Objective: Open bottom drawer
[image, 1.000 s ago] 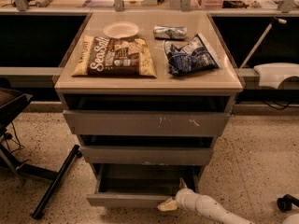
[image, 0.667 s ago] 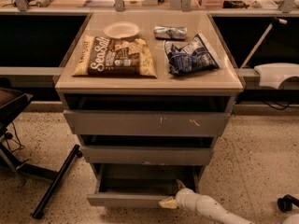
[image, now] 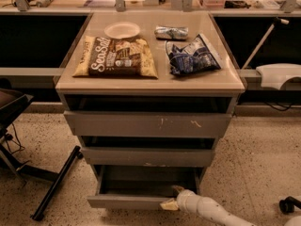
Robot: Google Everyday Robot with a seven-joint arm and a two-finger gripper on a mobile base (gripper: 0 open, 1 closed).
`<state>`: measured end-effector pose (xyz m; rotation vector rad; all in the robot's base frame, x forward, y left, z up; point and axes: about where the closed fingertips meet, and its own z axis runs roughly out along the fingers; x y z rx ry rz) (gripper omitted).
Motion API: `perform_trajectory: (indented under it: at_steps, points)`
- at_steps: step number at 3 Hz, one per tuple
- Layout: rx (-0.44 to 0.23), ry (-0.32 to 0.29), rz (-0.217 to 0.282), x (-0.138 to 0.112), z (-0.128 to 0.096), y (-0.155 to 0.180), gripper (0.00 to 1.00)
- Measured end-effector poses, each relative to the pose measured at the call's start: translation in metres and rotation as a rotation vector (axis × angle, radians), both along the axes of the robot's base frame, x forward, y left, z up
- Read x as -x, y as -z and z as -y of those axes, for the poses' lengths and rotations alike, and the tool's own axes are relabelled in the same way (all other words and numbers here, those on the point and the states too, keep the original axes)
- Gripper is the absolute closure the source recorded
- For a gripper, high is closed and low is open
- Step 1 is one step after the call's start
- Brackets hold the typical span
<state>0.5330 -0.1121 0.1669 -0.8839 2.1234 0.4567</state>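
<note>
The bottom drawer (image: 124, 201) is the lowest of three grey drawers in the cabinet. It stands pulled out, with its shallow grey tray (image: 141, 186) showing inside. My gripper (image: 172, 197), on a white arm coming in from the lower right, is at the right end of the drawer's front. One finger (image: 178, 189) is inside the drawer and the other (image: 168, 205) is outside, closing over the front's top edge.
Above are the middle drawer front (image: 146, 157) and the scratched top drawer front (image: 146, 125). The cabinet top (image: 155, 83) carries a chip bag (image: 115, 56), a blue bag (image: 190, 55), a plate (image: 122, 30) and a silver packet (image: 171, 32). A black chair leg (image: 56, 182) lies left, and a caster (image: 287, 205) right.
</note>
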Motion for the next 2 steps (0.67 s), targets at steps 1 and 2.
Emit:
perform_trajectory:
  at_steps: [1, 2]
  points:
    - [-0.01, 0.0, 0.003, 0.0011, -0.0013, -0.0019, 0.89]
    - [-0.01, 0.0, 0.003, 0.0012, -0.0013, -0.0026, 1.0]
